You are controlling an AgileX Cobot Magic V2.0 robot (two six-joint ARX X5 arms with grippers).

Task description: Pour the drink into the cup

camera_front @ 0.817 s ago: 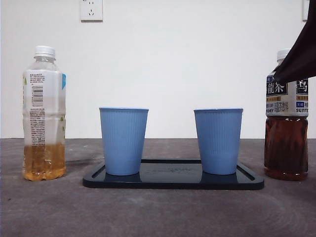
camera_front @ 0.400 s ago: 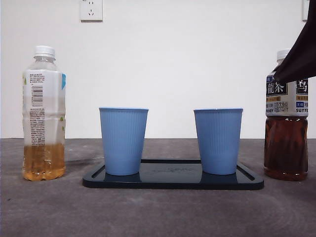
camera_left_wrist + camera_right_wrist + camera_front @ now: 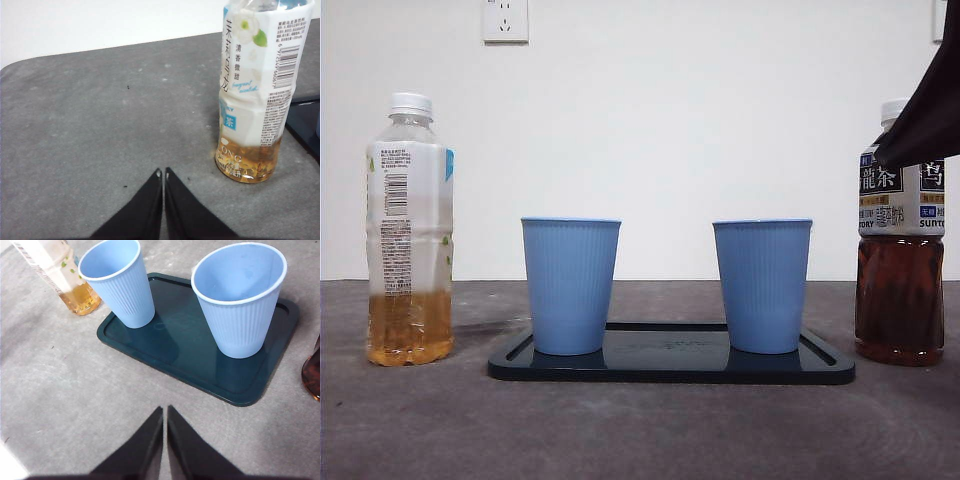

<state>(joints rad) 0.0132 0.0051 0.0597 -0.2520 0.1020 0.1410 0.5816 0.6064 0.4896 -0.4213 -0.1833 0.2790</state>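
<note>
- Drink: two candidates. Pale tea bottle (image 3: 409,230) stands on the table at one end of the tray, low fill, white cap on. Dark tea bottle (image 3: 900,235) stands at the other end, much fuller, also capped as far as I can see.
- Cups: left cup (image 3: 570,285) and right cup (image 3: 762,284), both blue, upright on the dark tray (image 3: 670,366), well apart from each other. Right wrist view shows both interiors empty.
- Left gripper (image 3: 162,173): jaws pressed together, holding nothing, low over bare table near the pale tea bottle, not touching it.
- Right gripper (image 3: 164,410): jaws likewise closed and empty, above the table in front of the tray. I judge the dark shape at the front view's upper corner, overlapping the dark tea bottle, to be this arm.
- Risk 1: caps are on. Tilting either bottle before uncapping delivers nothing.
- Risk 2: closed jaws must spread before any approach; driving in as they stand would shove a bottle over. The pale one is light and tall, so it topples easily.
- Risk 3: cups look thin and empty; a brushed rim or a fast stream could tip one or slide it on the tray.
- Risk 4: the fuller dark bottle will surge once tilted; overshoot onto the tray is likely if I tilt quickly.
</note>
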